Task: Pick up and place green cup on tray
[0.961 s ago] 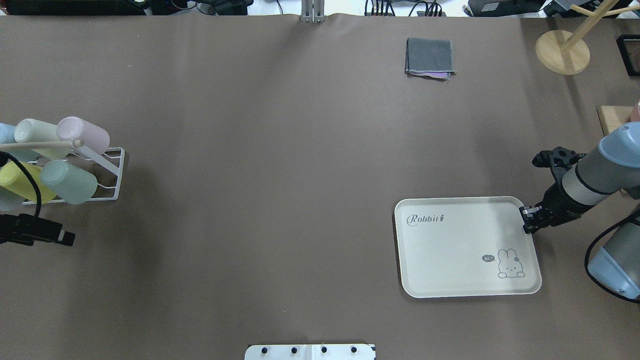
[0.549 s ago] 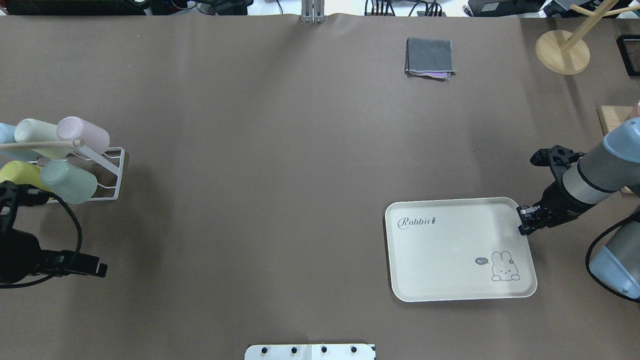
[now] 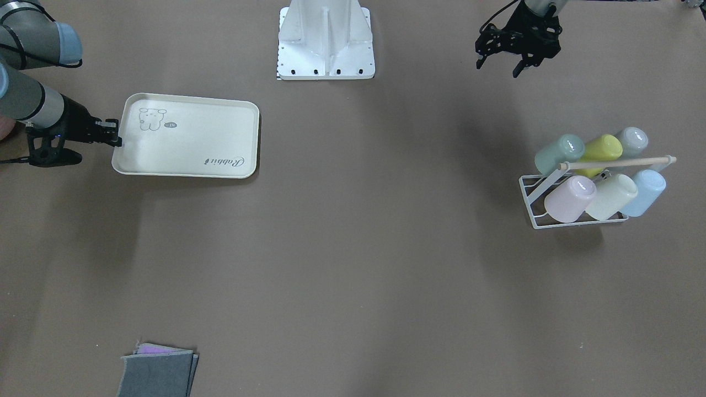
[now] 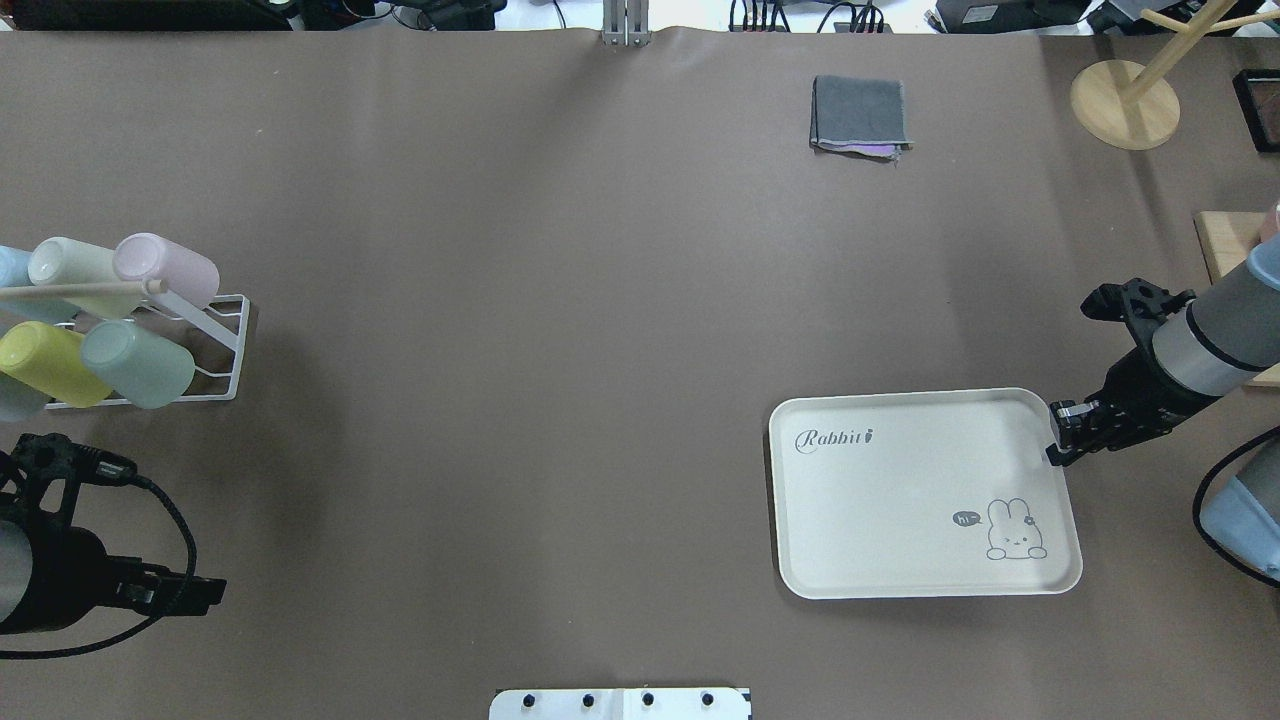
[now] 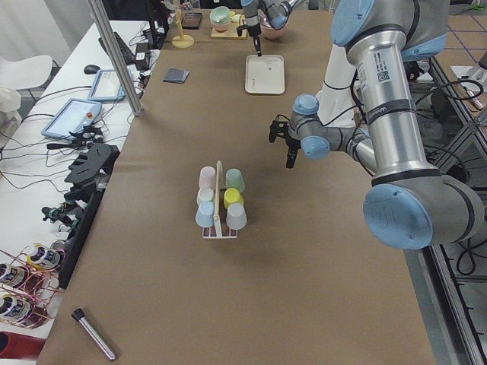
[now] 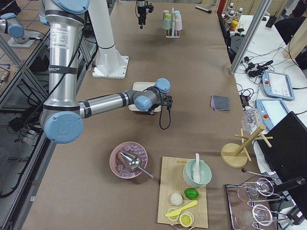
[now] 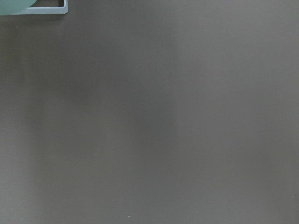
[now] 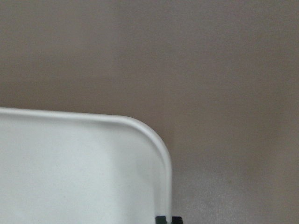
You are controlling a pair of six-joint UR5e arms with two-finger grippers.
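Note:
The mint green cup (image 4: 140, 362) stands upside down in the white wire rack (image 4: 225, 350) at the table's left; it also shows in the front view (image 3: 558, 153) and as a sliver in the left wrist view (image 7: 14, 4). My left gripper (image 4: 205, 592) (image 3: 498, 67) is open and empty, above bare table nearer the robot than the rack. The cream tray (image 4: 900, 520) is held up on the right, with nothing on it. My right gripper (image 4: 1058, 437) is shut on the tray's right rim near its far corner (image 8: 161, 163).
The rack also holds yellow-green (image 4: 50, 362), cream-green (image 4: 75, 262), pink (image 4: 165, 268) and blue cups under a wooden bar. A folded grey cloth (image 4: 860, 115) and a wooden stand (image 4: 1125, 105) sit at the far side. The robot base (image 4: 620, 703) is at the near edge.
My left gripper has moved away from the rack, toward the robot's side of the table. The tray, held by the right gripper, has shifted left and turned slightly.

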